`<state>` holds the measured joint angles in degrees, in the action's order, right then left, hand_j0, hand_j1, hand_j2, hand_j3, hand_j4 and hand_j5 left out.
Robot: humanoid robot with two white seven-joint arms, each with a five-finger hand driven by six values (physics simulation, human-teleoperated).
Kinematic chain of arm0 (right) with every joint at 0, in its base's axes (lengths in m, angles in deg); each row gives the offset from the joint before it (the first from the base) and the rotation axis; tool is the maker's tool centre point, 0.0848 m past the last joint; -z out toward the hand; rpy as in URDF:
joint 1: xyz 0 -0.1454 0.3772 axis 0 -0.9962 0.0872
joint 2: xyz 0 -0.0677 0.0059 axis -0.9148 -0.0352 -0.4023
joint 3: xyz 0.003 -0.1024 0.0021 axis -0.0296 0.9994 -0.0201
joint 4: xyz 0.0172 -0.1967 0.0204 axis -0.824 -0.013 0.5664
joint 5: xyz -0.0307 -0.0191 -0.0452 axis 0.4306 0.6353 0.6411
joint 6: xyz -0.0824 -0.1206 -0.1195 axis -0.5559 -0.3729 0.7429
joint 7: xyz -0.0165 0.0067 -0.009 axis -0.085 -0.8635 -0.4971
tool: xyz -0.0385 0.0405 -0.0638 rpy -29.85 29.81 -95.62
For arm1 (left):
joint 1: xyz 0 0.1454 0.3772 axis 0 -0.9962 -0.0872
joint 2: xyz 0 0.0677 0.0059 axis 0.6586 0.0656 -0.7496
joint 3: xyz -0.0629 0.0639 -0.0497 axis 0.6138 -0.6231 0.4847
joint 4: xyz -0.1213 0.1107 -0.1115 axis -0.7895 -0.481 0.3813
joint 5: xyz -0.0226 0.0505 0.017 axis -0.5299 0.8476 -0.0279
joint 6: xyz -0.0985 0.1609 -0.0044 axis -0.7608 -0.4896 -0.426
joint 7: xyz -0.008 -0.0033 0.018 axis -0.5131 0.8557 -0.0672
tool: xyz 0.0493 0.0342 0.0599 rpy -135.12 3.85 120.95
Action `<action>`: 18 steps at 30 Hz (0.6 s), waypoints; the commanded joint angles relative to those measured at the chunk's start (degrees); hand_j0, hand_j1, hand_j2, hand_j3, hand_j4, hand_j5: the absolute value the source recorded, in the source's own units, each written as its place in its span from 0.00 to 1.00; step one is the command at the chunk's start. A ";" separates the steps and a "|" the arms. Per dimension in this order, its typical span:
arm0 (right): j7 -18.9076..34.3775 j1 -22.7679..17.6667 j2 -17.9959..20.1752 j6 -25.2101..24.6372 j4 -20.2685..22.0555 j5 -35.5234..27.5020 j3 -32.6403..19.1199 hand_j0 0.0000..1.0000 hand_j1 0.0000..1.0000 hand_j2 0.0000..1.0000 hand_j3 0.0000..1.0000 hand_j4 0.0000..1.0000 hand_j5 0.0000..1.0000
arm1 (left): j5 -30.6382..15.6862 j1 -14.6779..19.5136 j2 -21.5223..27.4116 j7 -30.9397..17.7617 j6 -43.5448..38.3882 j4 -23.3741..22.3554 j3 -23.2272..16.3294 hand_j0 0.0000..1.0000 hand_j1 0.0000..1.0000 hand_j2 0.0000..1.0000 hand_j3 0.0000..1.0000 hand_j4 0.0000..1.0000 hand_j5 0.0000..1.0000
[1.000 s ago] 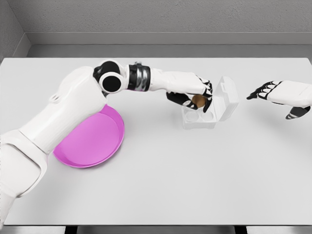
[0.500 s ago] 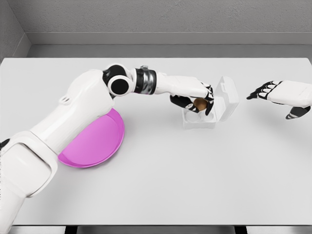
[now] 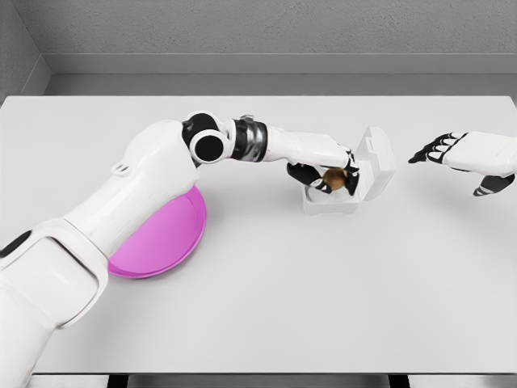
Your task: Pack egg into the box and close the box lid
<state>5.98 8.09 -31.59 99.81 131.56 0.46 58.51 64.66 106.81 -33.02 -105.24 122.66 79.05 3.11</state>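
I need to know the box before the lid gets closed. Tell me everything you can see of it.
The box is a small white container that looks like plastic, with rounded corners. It stands on the table, right of centre. Its hinged lid is open, standing up at the right side and leaning slightly outward. The base has round cups; at least one near cup looks empty. The left hand reaches into it holding the brown egg. Whether the fingers touch the box cannot be told.

Our left arm stretched across from lower left, elbow raised, left hand curled with fingers closed around something small, our right hand at right edge, fingers loosely extended, holding nothing
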 commanded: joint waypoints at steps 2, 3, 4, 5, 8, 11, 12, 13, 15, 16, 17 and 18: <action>-0.02 0.09 0.11 -0.14 0.01 -0.24 -0.02 1.00 1.00 1.00 1.00 1.00 1.00 | -0.23 0.00 -0.13 0.09 -0.15 -0.02 0.13 0.67 0.67 0.67 0.67 0.67 0.67; -0.02 0.09 0.11 -0.14 0.01 -0.24 -0.02 1.00 1.00 1.00 1.00 1.00 1.00 | -0.23 0.00 -0.13 0.09 -0.15 -0.02 0.13 0.68 0.68 0.68 0.68 0.68 0.68; -0.02 0.09 0.11 -0.14 0.01 -0.24 -0.02 1.00 1.00 1.00 1.00 1.00 1.00 | -0.23 0.00 -0.13 0.09 -0.15 -0.02 0.13 0.68 0.68 0.68 0.68 0.68 0.68; -0.02 0.09 0.11 -0.14 0.01 -0.24 -0.02 1.00 1.00 1.00 1.00 1.00 1.00 | -0.23 0.00 -0.22 0.09 -0.15 -0.02 0.13 0.68 0.68 0.68 0.68 0.68 0.68; -0.02 0.09 0.11 -0.14 0.01 -0.24 -0.02 1.00 1.00 1.00 1.00 1.00 1.00 | -0.23 0.00 -0.57 0.09 -0.15 -0.02 0.13 0.69 0.69 0.69 0.69 0.69 0.69; -0.02 0.09 0.11 -0.14 0.01 -0.24 -0.02 1.00 1.00 1.00 1.00 1.00 1.00 | -0.23 0.00 -1.01 0.09 -0.15 0.07 0.13 0.70 0.70 0.70 0.70 0.70 0.70; -0.02 0.09 0.11 -0.14 0.09 -0.24 -0.02 1.00 1.00 1.00 1.00 1.00 1.00 | -0.23 0.00 -1.01 0.09 -0.15 0.07 0.13 0.70 0.70 0.70 0.70 0.70 0.70; -0.02 0.09 0.11 -0.14 0.09 -0.24 -0.02 1.00 1.00 1.00 1.00 1.00 1.00 | -0.23 0.00 -1.10 0.09 -0.15 0.07 0.13 0.71 0.71 0.71 0.71 0.71 0.71; -0.02 0.09 0.11 -0.14 0.09 -0.24 -0.02 1.00 1.00 1.00 1.00 1.00 1.00 | -0.23 0.00 -1.36 0.09 -0.15 -0.02 0.13 0.73 0.73 0.73 0.73 0.73 0.73; -0.02 0.09 0.11 -0.14 0.01 -0.24 0.07 1.00 1.00 1.00 1.00 1.00 1.00 | -0.23 0.00 -1.36 0.09 -0.15 -0.02 0.13 0.74 0.74 0.74 0.74 0.74 0.74; -0.02 0.09 0.11 -0.14 0.01 -0.24 0.07 1.00 1.00 1.00 1.00 1.00 1.00 | -0.23 0.00 -1.36 0.09 -0.15 -0.02 0.13 0.75 0.75 0.75 0.75 0.75 0.75; -0.02 0.09 0.11 -0.14 0.01 -0.24 0.07 1.00 1.00 1.00 1.00 1.00 1.00 | -0.23 0.00 -1.36 0.09 -0.15 -0.11 0.13 0.75 0.75 0.75 0.75 0.75 0.75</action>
<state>5.98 8.17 -31.55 99.81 131.59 0.45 58.58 64.66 106.81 -34.30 -105.21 122.65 78.99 3.10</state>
